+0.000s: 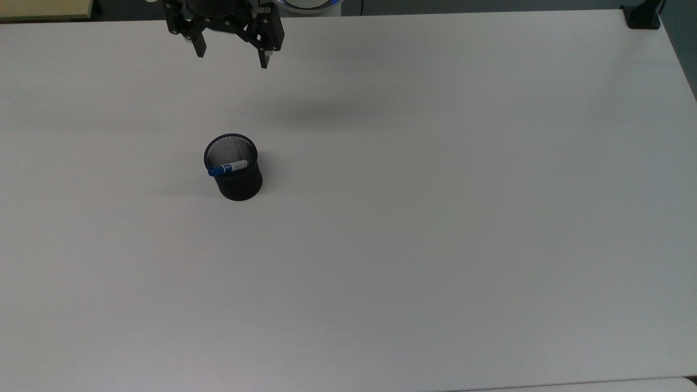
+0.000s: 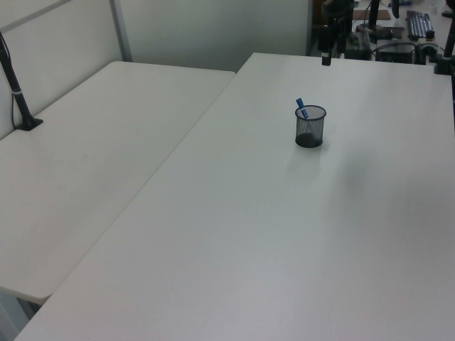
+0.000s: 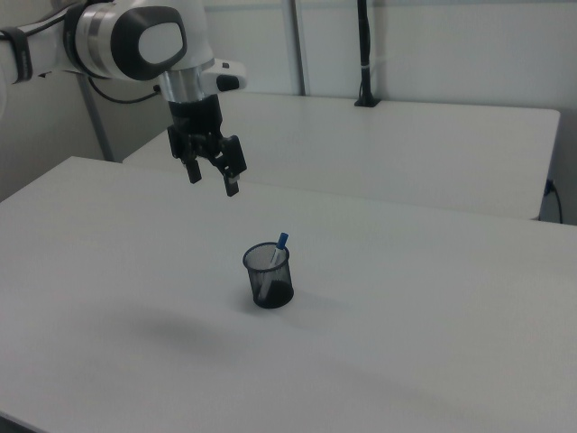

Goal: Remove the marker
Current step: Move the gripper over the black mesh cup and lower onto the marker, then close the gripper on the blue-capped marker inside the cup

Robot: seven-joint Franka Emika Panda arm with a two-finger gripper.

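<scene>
The marker (image 1: 227, 167) has a white barrel and a blue cap. It leans inside a black mesh cup (image 1: 235, 174), with the cap poking over the rim on the top view's left. The left view shows the marker (image 2: 302, 109) in the cup (image 2: 310, 127). In the right view the marker (image 3: 279, 246) rises from the cup (image 3: 269, 276). My gripper (image 1: 233, 60) hangs open high above the table, well up from the cup in the top view, nothing between its fingers. In the right view the gripper (image 3: 212, 184) is up and left of the cup.
The white table (image 1: 435, 218) spreads wide around the cup. A second white table (image 2: 85, 163) adjoins it on the left view's left. A black clamp (image 1: 642, 16) sits at the top view's upper right corner. A black post (image 3: 363, 54) stands on the far table.
</scene>
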